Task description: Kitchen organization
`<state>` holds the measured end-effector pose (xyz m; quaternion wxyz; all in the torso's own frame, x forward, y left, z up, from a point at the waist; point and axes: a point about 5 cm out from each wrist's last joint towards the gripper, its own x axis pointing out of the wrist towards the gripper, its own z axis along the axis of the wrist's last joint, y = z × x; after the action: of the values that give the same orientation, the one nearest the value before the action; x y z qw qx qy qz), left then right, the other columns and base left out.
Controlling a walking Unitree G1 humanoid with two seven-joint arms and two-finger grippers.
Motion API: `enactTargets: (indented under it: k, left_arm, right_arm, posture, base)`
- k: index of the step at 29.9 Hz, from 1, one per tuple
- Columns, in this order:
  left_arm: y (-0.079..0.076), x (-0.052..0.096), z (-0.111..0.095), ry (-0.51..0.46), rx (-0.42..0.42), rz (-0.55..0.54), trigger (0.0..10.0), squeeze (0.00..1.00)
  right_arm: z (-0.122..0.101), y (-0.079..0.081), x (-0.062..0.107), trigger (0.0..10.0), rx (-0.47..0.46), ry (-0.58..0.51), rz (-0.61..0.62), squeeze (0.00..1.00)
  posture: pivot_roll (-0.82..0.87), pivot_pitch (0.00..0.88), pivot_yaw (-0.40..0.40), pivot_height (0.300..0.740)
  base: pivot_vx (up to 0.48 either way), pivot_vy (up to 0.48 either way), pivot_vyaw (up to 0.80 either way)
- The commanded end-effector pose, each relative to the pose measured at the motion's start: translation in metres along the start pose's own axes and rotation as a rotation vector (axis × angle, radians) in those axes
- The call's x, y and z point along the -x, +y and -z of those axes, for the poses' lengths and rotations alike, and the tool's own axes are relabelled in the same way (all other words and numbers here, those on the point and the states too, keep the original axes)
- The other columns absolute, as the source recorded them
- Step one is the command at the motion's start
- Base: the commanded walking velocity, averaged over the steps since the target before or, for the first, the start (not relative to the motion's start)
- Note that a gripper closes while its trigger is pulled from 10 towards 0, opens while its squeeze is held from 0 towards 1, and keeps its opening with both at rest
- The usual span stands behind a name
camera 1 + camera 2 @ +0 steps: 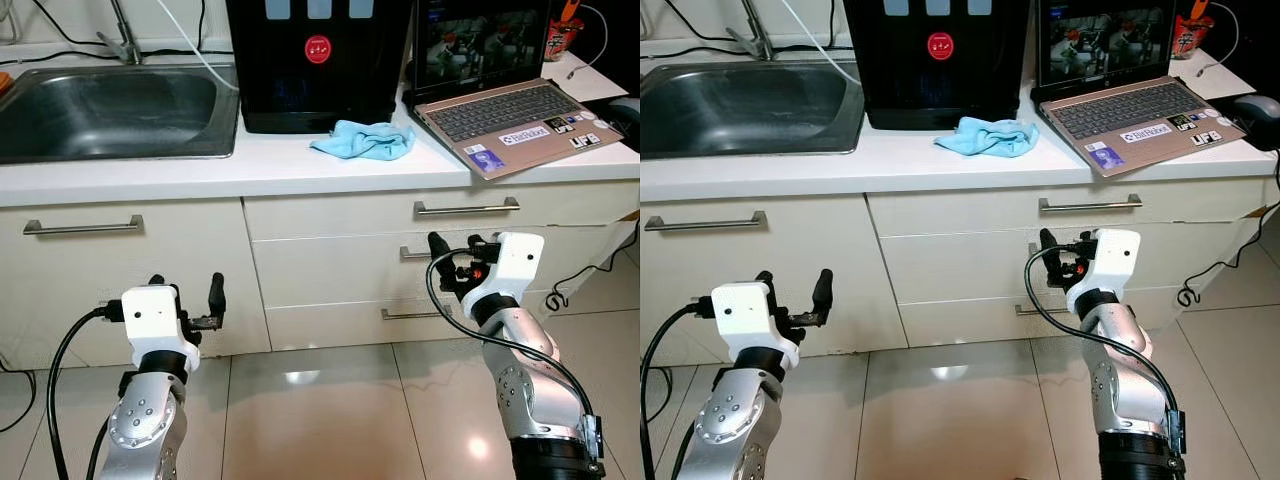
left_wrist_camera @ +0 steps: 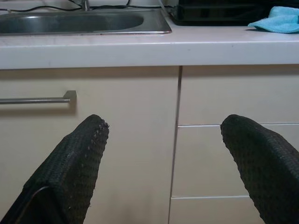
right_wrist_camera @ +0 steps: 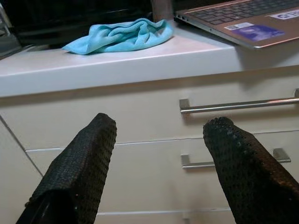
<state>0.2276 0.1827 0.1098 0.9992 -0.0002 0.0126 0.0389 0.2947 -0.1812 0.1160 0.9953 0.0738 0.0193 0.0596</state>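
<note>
Down low, both grippers hang before the cabinet fronts with nothing between their fingers. The left gripper (image 1: 186, 293) has its two black fingers (image 2: 74, 163) spread wide, facing the door under the sink. The right gripper (image 1: 452, 250) also has its fingers (image 3: 79, 163) spread apart, held near the handle of the middle drawer (image 1: 330, 268) on the right.

One light blue cloth (image 1: 365, 140) lies crumpled on the white worktop (image 1: 150, 172), at the near foot of the black machine and just left of the laptop; its long axis runs left to right. One steel sink (image 1: 110, 110) is set into the worktop at the left, with one tap (image 1: 122, 35) at its far edge. One black machine (image 1: 315, 60) stands in the middle, carrying a round red label whose writing is too small to read. One open laptop (image 1: 520, 115) sits at the right, angled, its near corner overhanging the worktop edge; it carries several stickers, some of them readable.

Four bar handles show: one on the left door (image 1: 83, 226), three on the stacked drawers. Pale glossy floor tiles (image 1: 320, 400) lie below.
</note>
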Motion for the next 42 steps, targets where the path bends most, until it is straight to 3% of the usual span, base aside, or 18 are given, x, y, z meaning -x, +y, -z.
enactTargets:
  k: [1, 26, 42]
  left_arm:
    - [0.0004, -0.0007, -0.0047, -0.010, -0.009, 0.006, 10.0, 0.00]
    - [-0.0027, -0.0048, -0.0029, 0.009, -0.009, -0.012, 10.0, 0.00]
    - [0.0031, -0.0081, -0.0027, 0.008, -0.023, -0.060, 10.0, 0.00]
  right_arm:
    - [-0.0068, 0.0028, -0.0014, 10.0, 0.015, -0.019, -0.016, 0.00]
    - [-0.0056, 0.0073, -0.0048, 10.0, 0.047, 0.002, -0.045, 0.00]
    - [-0.0056, 0.0082, -0.0084, 10.0, 0.075, -0.012, -0.036, 0.00]
  posture:
    - [-0.04, 0.019, 0.034, 0.740]
    - [-0.04, 0.019, 0.021, 0.740]
    - [-0.03, 0.010, 0.020, 0.740]
  base:
    - [0.000, 0.274, 0.00]
    - [0.000, 0.480, 0.00]
    - [0.000, 0.459, 0.00]
